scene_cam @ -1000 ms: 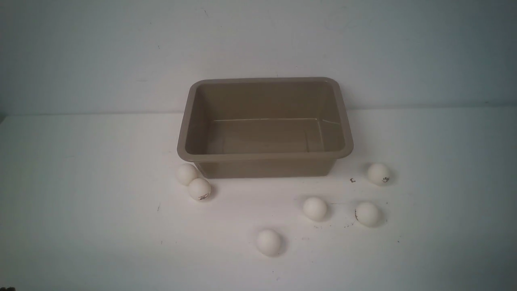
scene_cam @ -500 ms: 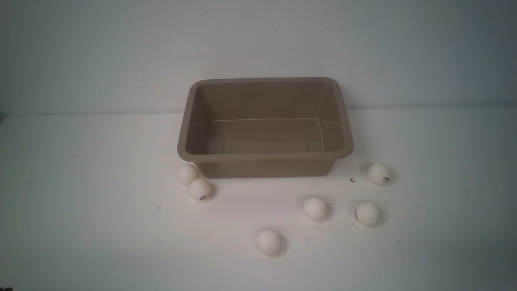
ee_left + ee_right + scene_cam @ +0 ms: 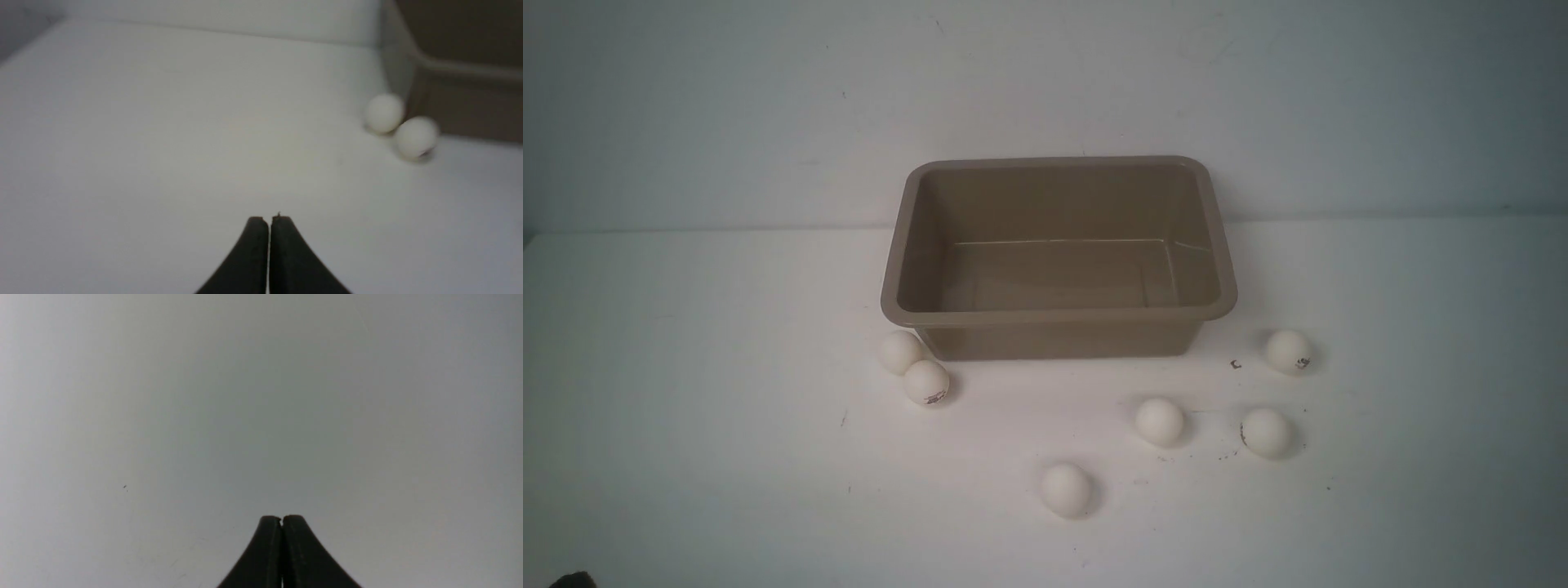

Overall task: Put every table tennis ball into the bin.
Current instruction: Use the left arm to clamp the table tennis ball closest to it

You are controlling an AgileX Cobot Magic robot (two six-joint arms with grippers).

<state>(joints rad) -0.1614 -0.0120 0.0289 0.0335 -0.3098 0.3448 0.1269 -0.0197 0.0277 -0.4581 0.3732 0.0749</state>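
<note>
With left hand [image 3: 269, 218] and right hand [image 3: 282, 517] closed and empty, a nudge could roll the touching balls [image 3: 925, 382] beside the bin [image 3: 1058, 315] away

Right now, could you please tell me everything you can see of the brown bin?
The bin is a taupe-brown rectangular tub, plastic by its look, with rounded corners, a flared rim and sides sloping in toward a flat floor. It stands upright and open on the white table, close to the pale wall behind, its long side facing the robot. Nothing lies inside it. Two balls sit right by its front left corner; whether they touch it I cannot tell.
</note>
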